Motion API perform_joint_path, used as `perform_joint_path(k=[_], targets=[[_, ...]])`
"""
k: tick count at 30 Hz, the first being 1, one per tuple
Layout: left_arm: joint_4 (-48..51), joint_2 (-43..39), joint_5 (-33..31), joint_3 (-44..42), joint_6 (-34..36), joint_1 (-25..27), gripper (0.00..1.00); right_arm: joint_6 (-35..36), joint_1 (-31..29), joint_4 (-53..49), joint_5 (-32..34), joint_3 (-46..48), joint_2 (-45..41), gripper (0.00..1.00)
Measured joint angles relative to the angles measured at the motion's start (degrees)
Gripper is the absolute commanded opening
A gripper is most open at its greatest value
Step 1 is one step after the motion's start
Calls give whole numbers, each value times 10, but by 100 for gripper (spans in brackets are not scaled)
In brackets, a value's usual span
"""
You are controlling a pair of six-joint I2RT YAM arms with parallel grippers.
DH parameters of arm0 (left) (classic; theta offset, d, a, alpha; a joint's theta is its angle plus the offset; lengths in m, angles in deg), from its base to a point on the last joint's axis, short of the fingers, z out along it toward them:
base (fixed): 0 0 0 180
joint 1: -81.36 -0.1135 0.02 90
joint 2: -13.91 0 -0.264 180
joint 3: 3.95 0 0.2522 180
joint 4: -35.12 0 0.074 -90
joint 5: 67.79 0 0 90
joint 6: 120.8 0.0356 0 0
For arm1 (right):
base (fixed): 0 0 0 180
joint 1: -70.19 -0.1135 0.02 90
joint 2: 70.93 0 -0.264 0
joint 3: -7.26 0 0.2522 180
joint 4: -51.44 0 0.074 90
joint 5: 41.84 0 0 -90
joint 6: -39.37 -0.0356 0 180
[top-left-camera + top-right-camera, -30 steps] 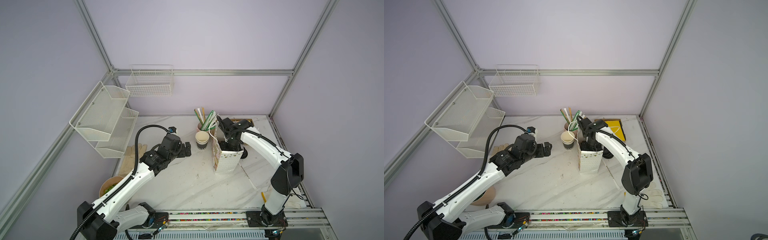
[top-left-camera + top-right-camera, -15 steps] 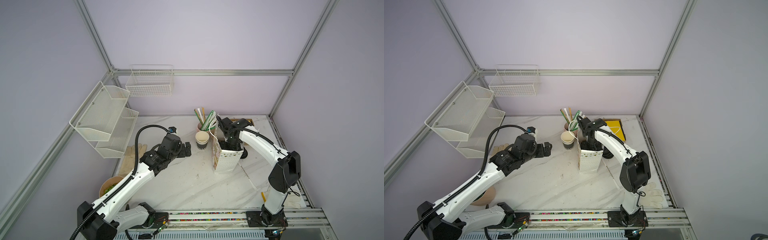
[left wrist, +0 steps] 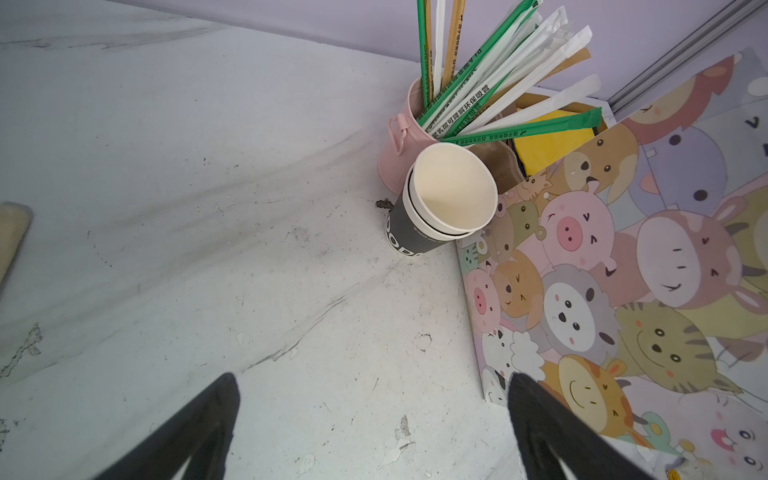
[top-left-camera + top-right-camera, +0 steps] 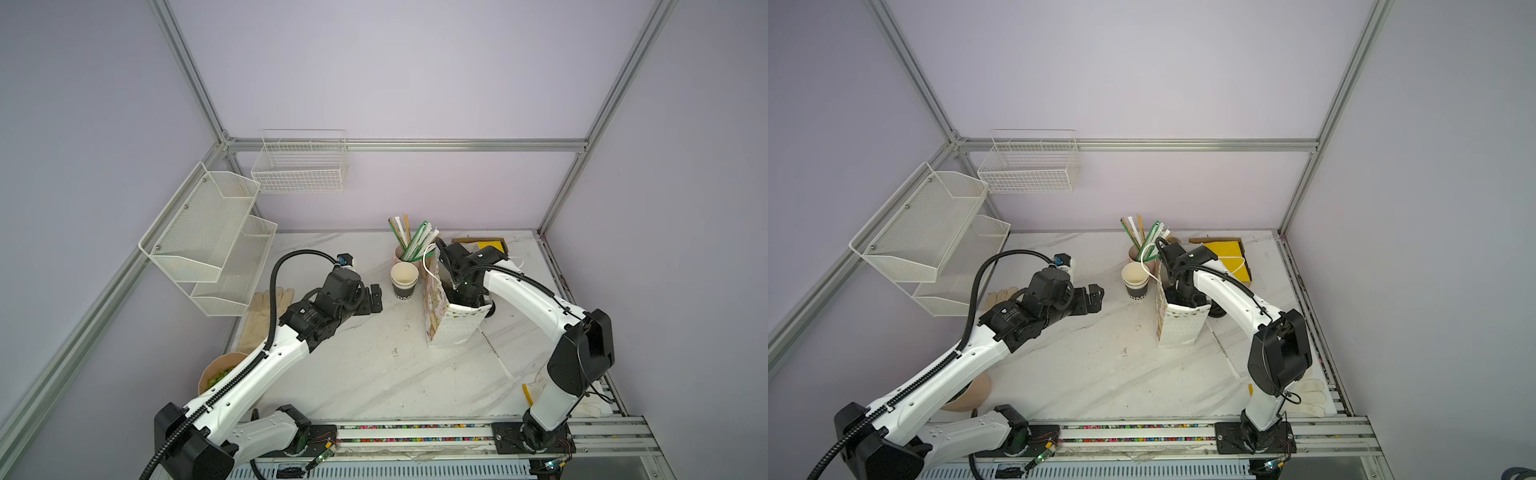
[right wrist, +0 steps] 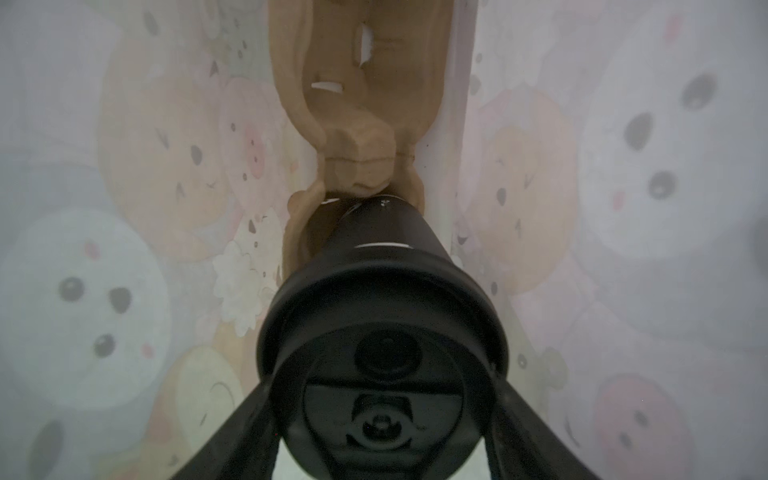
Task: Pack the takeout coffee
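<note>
The takeout coffee (image 5: 382, 249), a black-walled cup under a black lid (image 5: 382, 374), is down inside the cartoon-printed paper bag (image 4: 453, 328) (image 4: 1179, 328). Its base meets a brown pulp cup carrier (image 5: 361, 104) at the bag's bottom. My right gripper (image 5: 382, 399) reaches into the bag from above and is shut on the cup, one finger on each side of the lid. In both top views the bag hides the cup and the right gripper's fingers. My left gripper (image 4: 372, 299) (image 3: 372, 390) hovers open over bare table left of the bag, holding nothing.
A nested stack of black cups (image 4: 404, 280) (image 3: 440, 208) and a pink cup of wrapped straws (image 4: 409, 245) stand just left of the bag. A yellow pad in a box (image 4: 1229, 255) lies behind it. Wire racks (image 4: 208, 245), gloves (image 4: 262, 316) and a bowl (image 4: 218, 374) sit at the left.
The right arm's elbow has shifted slightly while its gripper stays in the bag. The left arm has not moved.
</note>
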Motion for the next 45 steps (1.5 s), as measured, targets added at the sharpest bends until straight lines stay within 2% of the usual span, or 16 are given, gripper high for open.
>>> perform_joint_path(k=[45], targets=[[0, 0, 0, 0, 0, 0, 100, -29, -11, 67, 21, 55, -14, 56]])
